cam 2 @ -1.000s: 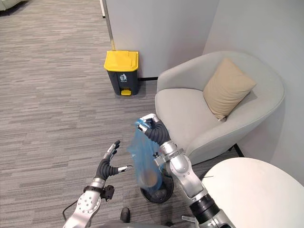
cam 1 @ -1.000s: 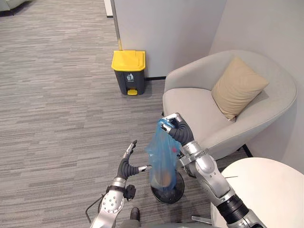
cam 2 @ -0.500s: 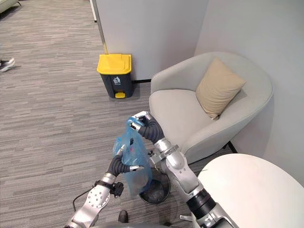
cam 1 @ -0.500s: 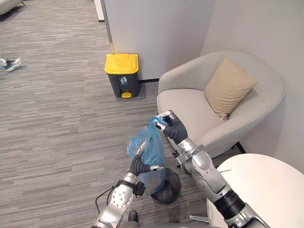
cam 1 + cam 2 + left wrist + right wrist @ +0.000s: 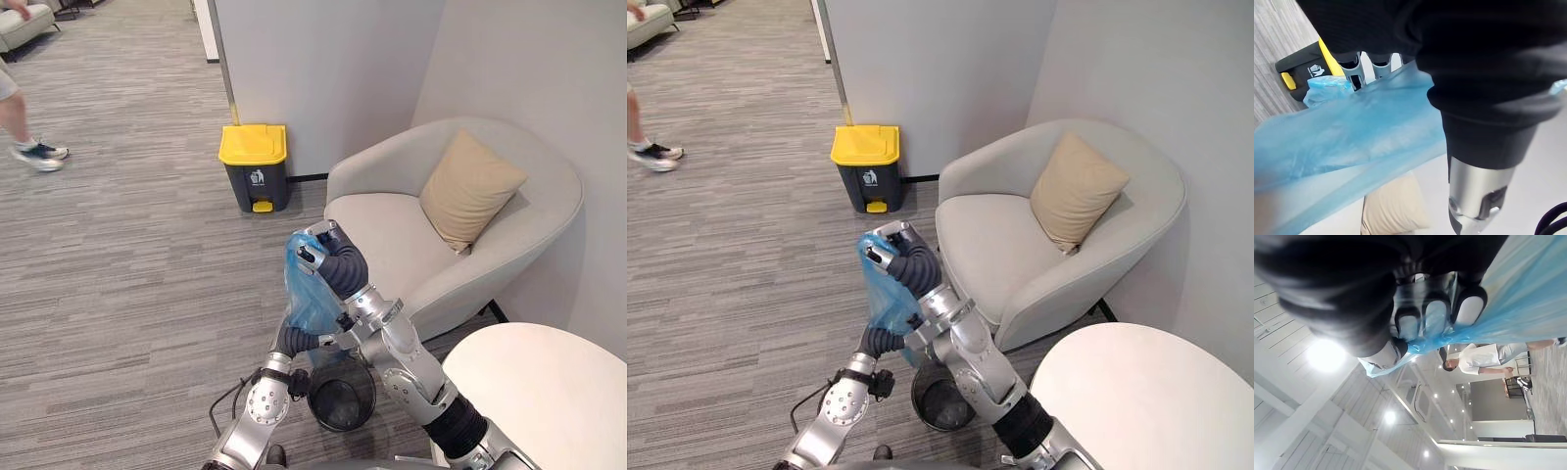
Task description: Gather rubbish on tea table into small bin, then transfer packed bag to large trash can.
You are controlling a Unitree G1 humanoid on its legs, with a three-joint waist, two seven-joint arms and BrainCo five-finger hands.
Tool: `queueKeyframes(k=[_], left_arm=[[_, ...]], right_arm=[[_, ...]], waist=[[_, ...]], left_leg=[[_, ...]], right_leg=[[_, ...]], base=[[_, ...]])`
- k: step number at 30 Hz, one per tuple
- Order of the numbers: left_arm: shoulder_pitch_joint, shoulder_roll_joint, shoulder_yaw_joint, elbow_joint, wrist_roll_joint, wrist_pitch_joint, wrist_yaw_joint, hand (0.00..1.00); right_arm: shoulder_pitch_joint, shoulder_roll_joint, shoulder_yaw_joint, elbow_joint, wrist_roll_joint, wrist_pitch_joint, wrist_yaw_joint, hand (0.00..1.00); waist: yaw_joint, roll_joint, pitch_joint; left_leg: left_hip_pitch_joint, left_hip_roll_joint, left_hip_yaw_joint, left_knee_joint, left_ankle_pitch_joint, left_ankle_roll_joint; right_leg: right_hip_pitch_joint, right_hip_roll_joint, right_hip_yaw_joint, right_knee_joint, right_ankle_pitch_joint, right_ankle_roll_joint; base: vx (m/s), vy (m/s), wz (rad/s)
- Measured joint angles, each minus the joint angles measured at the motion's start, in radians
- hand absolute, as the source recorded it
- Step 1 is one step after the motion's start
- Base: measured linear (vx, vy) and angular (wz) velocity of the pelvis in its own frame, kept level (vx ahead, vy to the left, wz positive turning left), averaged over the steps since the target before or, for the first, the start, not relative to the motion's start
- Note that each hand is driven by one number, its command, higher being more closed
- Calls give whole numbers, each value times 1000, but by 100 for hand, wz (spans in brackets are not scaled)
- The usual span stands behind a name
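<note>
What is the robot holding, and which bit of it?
Its right hand grips the blue bag by the bunched top, above the small bin. The left hand, lower against the bag, is open and does not grip it.

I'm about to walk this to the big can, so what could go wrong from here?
The blue bag hangs from the right hand, fingers curled round its gathered top; it could slip or tear on the way. The yellow-lidded trash can is shut, so it may need opening before the drop. A person at the floor's far left might cross the route.
</note>
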Motion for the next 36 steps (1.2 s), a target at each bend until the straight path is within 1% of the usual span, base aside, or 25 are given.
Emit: queueKeyframes(k=[3,11,14,17,20,24,29,30,36], left_arm=[[-16,-3,-2,32,14,9,1,0],[-47,-11,-20,102,26,38,24,0],[-68,-11,-24,129,26,45,27,0],[-83,-12,-34,150,31,46,42,0],[-87,-11,-34,161,33,59,47,0],[-90,-12,-34,161,33,68,51,0],[-107,-14,-33,169,33,74,68,0],[-109,-14,-33,170,33,74,70,100],[-111,-32,-35,170,33,83,87,100]], right_arm=[[-5,3,32,0,-2,0,-3,100],[-5,10,38,1,-25,1,-23,100],[-14,11,74,19,-35,4,-24,100],[-19,12,114,31,-39,9,-21,100],[-32,15,135,47,-39,16,-20,100],[-35,18,180,47,-35,31,2,100],[-45,22,192,47,-9,36,6,100],[-47,22,196,47,3,36,6,100],[-47,22,230,47,41,38,6,100]], waist=[[0,1,-4],[0,0,-5],[-1,0,-6],[0,-2,-7],[0,-3,-7],[0,-3,-8],[1,-4,-8],[1,-4,-8],[1,-5,-8]], left_leg=[[1,0,1,0,0,0],[-1,5,2,0,0,0],[-2,8,2,0,0,0],[-2,9,2,0,0,0],[-2,11,2,0,0,-1],[-3,12,0,0,0,-1],[-4,13,-1,0,1,-1],[-4,13,-2,0,1,-2],[-5,14,-3,0,1,-2]], right_leg=[[0,0,1,0,0,0],[0,4,3,-2,3,-1],[0,6,3,-3,4,-3],[0,8,3,-3,4,-3],[0,9,3,-3,5,-4],[0,11,2,-3,5,-4],[0,12,1,-3,5,-4],[0,13,1,-3,5,-4],[3,13,1,-3,5,-4]], base=[[0,0,0],[0,0,0],[0,0,0],[0,0,0],[0,0,0],[0,0,0],[0,0,0],[0,0,0],[0,0,0]])
